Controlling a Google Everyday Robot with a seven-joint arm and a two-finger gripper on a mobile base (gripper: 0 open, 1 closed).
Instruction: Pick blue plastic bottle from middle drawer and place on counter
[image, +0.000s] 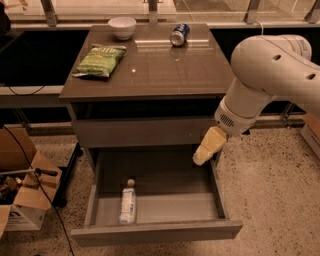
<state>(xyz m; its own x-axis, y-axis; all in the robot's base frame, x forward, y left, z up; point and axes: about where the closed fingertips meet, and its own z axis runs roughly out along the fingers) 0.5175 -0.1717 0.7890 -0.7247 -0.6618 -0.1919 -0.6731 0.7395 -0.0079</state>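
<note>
The blue plastic bottle (128, 202) lies on its side on the floor of the open middle drawer (165, 200), near the left front, white cap pointing back. The gripper (204, 150) hangs from the white arm over the drawer's right rear corner, just below the closed upper drawer front. It is well to the right of the bottle and above it, holding nothing that I can see. The counter (155, 65) is the glossy grey-brown cabinet top above.
On the counter lie a green chip bag (100, 60), a white bowl (122, 26) and a blue soda can (179, 34) on its side. Cardboard boxes (22, 190) stand on the floor at left. The white arm (270, 75) reaches in from the right.
</note>
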